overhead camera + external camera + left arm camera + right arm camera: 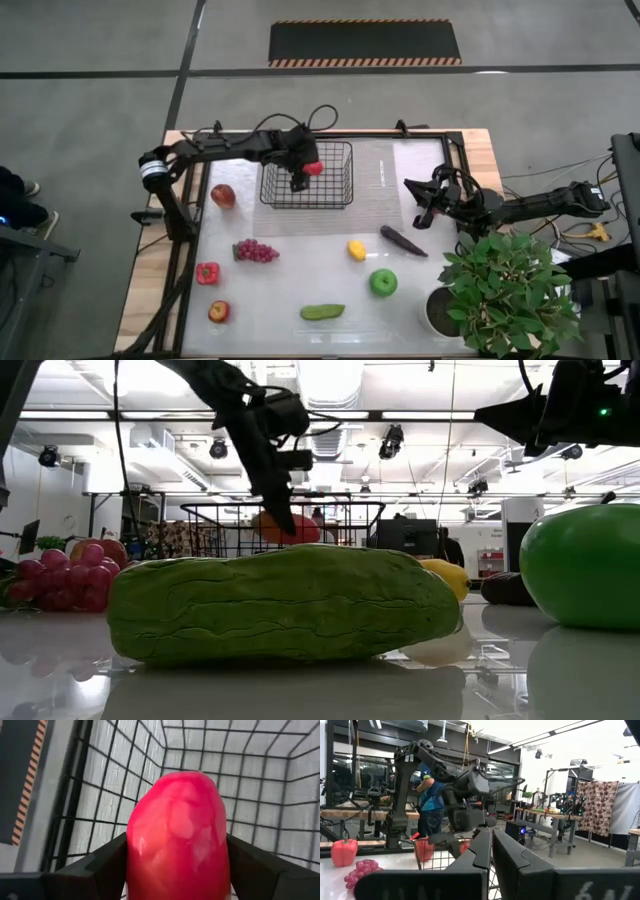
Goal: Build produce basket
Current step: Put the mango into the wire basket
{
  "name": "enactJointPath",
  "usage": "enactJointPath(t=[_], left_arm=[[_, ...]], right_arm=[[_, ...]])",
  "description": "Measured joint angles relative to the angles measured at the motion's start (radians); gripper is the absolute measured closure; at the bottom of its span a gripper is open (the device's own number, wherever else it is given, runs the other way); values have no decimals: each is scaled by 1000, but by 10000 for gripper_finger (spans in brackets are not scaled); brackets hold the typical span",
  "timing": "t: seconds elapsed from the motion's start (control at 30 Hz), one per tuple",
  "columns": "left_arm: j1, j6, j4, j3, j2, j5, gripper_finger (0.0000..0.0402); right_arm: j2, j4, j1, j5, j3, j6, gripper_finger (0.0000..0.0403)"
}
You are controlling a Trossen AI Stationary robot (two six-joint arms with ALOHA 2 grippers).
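Leafy potted plant [505, 290] at table [400, 325] corner.

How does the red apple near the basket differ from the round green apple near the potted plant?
The red apple lies on the left side of the white table, left of the black wire basket; the round green apple lies on the right, beside the leafy potted plant. The first is red with a yellowish patch; the second is plain green. Both rest untouched on the table, outside the basket.

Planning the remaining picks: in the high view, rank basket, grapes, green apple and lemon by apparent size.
1. basket, by far the largest.
2. grapes.
3. green apple, close to the grapes.
4. lemon, smallest.
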Motion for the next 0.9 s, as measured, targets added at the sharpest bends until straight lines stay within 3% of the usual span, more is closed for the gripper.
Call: enactJointPath(t=[0.57,0.9], left_arm=[[8,-25,177,-142,12,-48,136],[15,-77,161,-146,11,-50,118]], right_arm=[[0,0,0,0,0,-6,394],[0,0,0,0,0,-6,394]])
